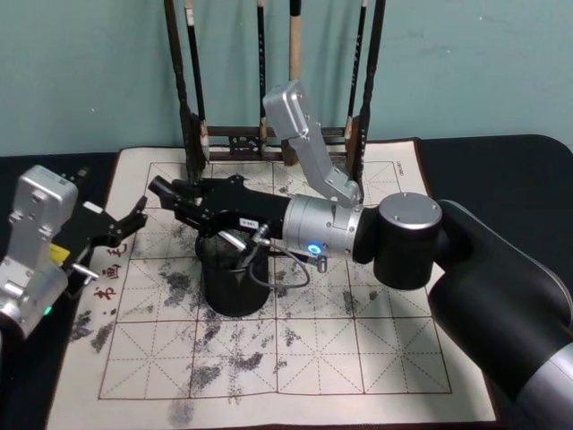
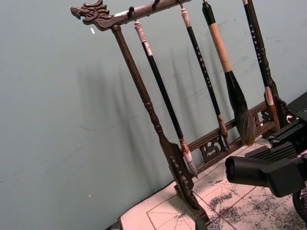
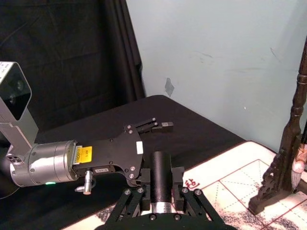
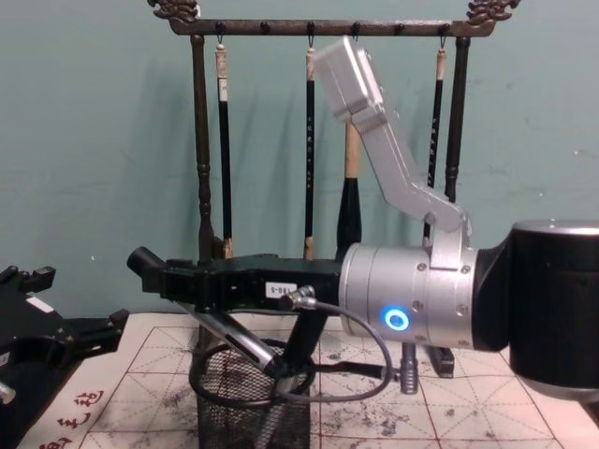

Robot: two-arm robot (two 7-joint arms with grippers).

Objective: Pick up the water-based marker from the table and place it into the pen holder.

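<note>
Black mesh pen holder [image 4: 251, 404] under right gripper [image 1: 167, 193] clamping marker [image 3: 161, 178] (slanted), left gripper [image 1: 134, 218] apart.

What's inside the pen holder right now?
In the chest view, a thin marker-like stick slants through the pen holder's rim, beside a looping cable. The right gripper holds a dark cylinder above. The holder's bottom cannot be seen.
</note>
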